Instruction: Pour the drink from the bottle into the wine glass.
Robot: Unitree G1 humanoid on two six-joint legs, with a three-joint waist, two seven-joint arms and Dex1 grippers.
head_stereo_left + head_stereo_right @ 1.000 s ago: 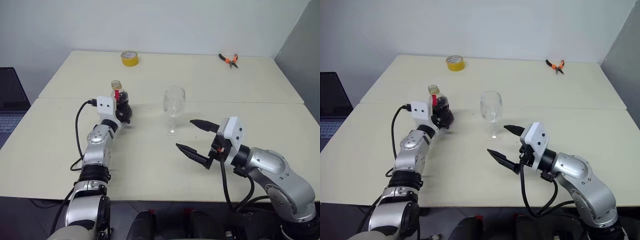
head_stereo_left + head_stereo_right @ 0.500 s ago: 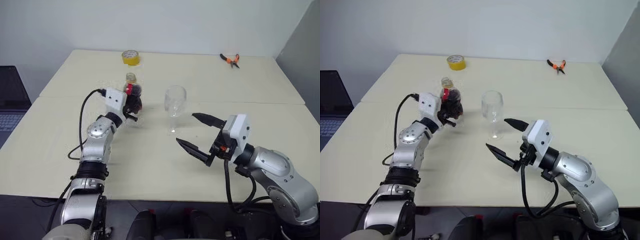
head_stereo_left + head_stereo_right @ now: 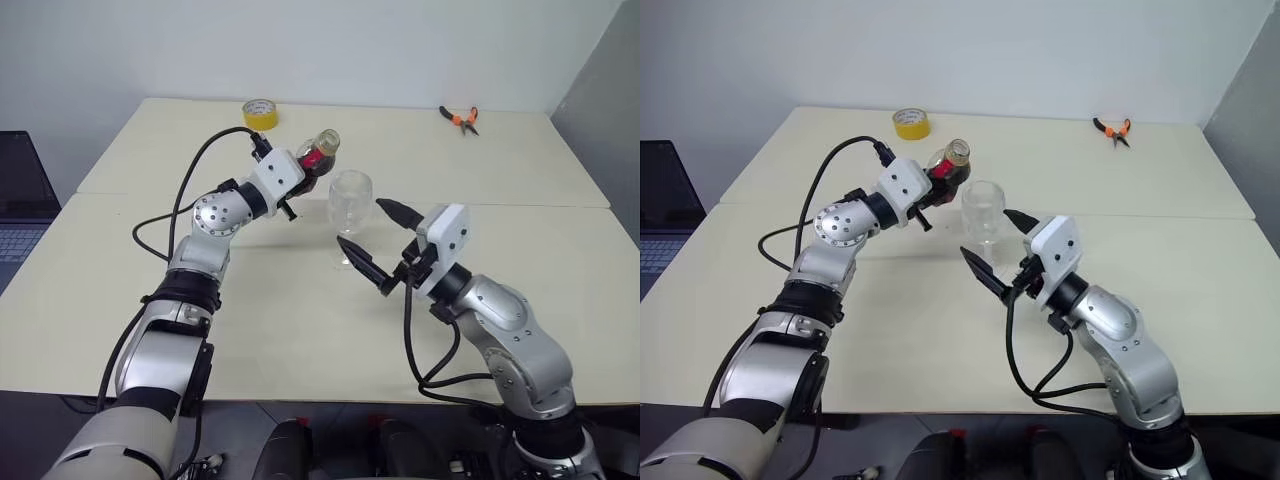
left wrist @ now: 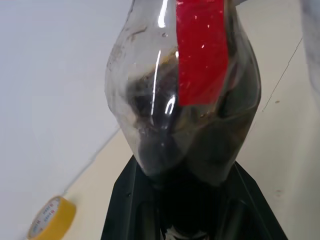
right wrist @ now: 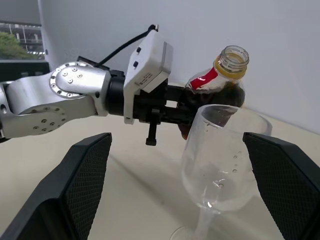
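A laptop [image 3: 22, 200] sits at the far left, off the edge of the pale counter [image 3: 120, 300]. Further in, the left pincer [image 3: 300, 180] is clamped on the bottle [image 3: 318, 155], holding it off the counter and tipped toward the right — its open mouth, ringed in yellow, sits just above and behind the rim of the wine glass [image 3: 350, 205]. The drink [image 4: 190, 135] pools dark in the bottle's belly, below the red label. Behind the bottle, near the back edge, lies a yellow tape roll [image 3: 259, 113]. The wine glass stands upright and looks empty, apart from a few droplets on the bowl. The right pincer [image 3: 372, 245] is spread wide just in front of the glass, one finger on each side of the stem, touching nothing. At the far right rear, well apart, lie orange-handled pliers [image 3: 459, 119].
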